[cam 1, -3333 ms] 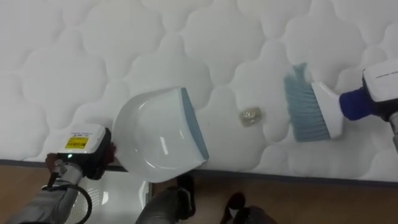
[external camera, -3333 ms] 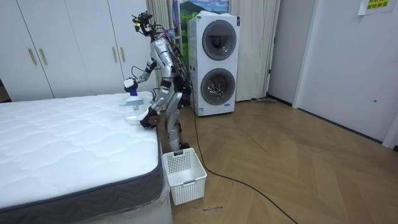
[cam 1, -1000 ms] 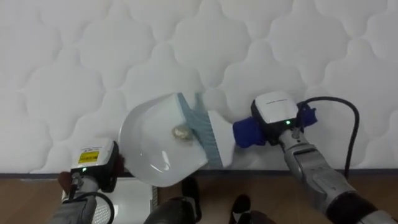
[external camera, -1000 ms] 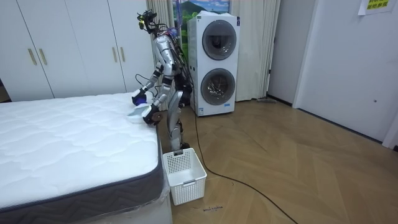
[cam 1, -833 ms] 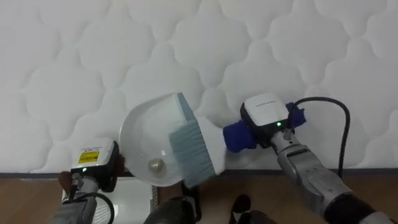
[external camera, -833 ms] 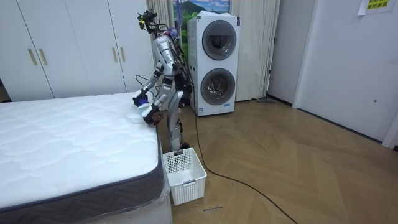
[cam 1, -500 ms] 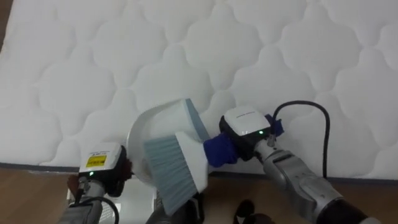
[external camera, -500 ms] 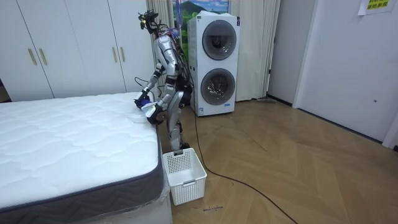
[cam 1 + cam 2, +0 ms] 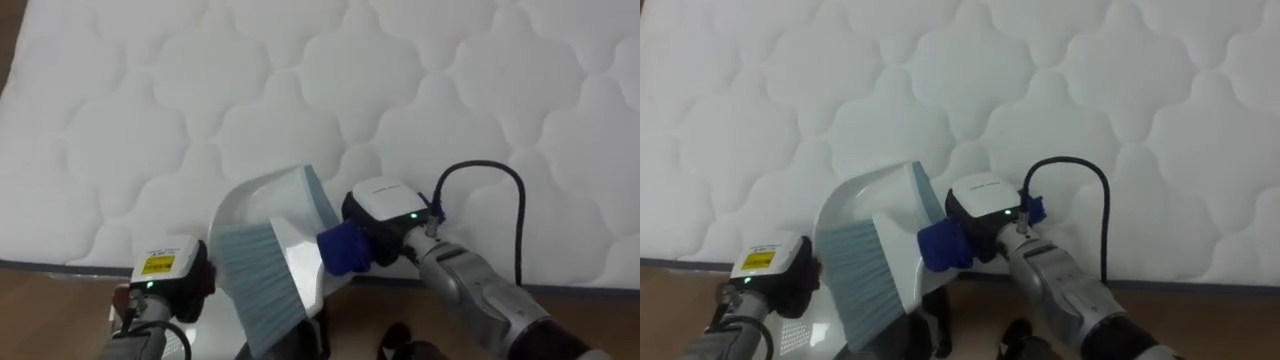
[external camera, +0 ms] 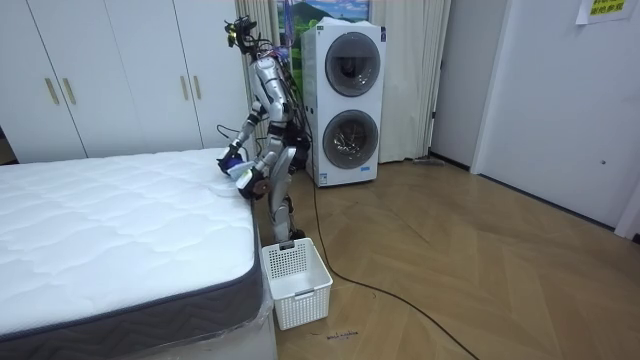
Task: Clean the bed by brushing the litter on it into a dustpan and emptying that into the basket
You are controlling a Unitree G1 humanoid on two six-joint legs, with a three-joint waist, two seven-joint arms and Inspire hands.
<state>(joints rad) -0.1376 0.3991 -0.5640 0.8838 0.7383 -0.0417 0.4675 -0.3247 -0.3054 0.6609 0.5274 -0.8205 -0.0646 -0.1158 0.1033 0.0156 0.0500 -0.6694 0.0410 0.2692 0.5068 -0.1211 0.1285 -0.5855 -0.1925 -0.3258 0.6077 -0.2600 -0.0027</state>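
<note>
At the near left, by the edge of the white quilted mattress (image 9: 200, 90), the left hand (image 9: 165, 280) is seen against the rim of a white plastic dustpan with a grey-blue lip (image 9: 275, 205). This hand is closed on the dustpan. The dustpan is held at the near edge of the bed, partly out over the wooden floor (image 9: 50, 300), with its lip pointing to the far right.

Across the pan's mouth lies a hand brush with pale blue bristles, a white head and a dark blue handle (image 9: 300, 262). The bristles cover the near part of the pan, so anything inside it is hidden. To the right, the right hand (image 9: 385, 215) is wrapped round the blue handle, with the forearm running off to the near right.

In the room view the robot is seen standing at the far corner of the bed (image 10: 110, 230), bent slightly over it. A white slatted plastic basket (image 10: 296, 285) stands on the floor beside the bed, near the robot's feet.

The sweeping step is judged to be ending, since no litter is visible on the mattress. The next move probably calls for the brush to be lifted clear. The pan should then be kept level and carried over the basket before being tipped.
</note>
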